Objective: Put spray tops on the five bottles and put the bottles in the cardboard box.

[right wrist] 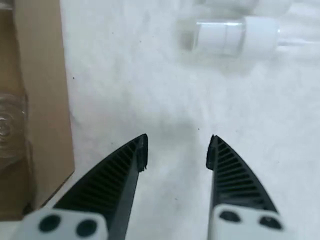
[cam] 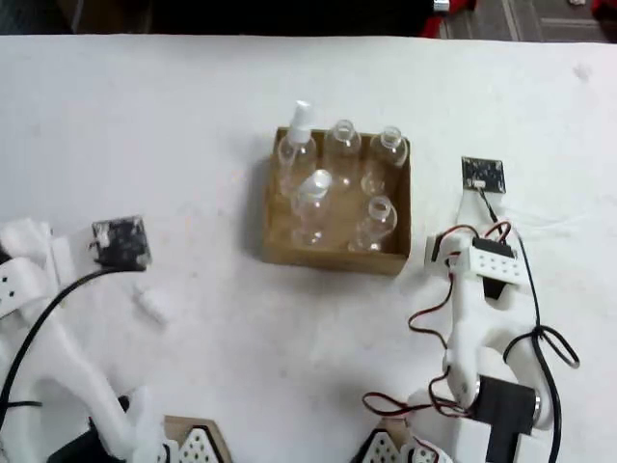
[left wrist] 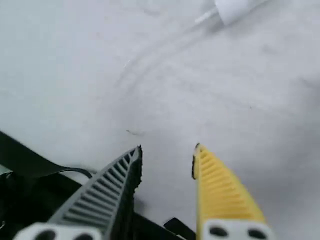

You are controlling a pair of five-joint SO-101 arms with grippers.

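Note:
The cardboard box (cam: 333,258) stands mid-table with several clear bottles upright inside. Two of them carry white spray tops: one at the back left (cam: 299,135), one in the front middle (cam: 313,198). Three bottles (cam: 341,145) have bare necks. A loose spray top (cam: 152,304) lies on the table near the left arm; the spray top (left wrist: 235,7) with its thin tube lies ahead of my open, empty left gripper (left wrist: 167,150). My right gripper (right wrist: 177,140) is open just above the table beside the box wall (right wrist: 42,100), with another spray top (right wrist: 235,35) lying ahead of it.
White cloth (cam: 174,125) covers the table. The right arm (cam: 477,318) with red and black cables stands right of the box. The left arm (cam: 58,357) sits at the front left, its black cable trailing over the cloth.

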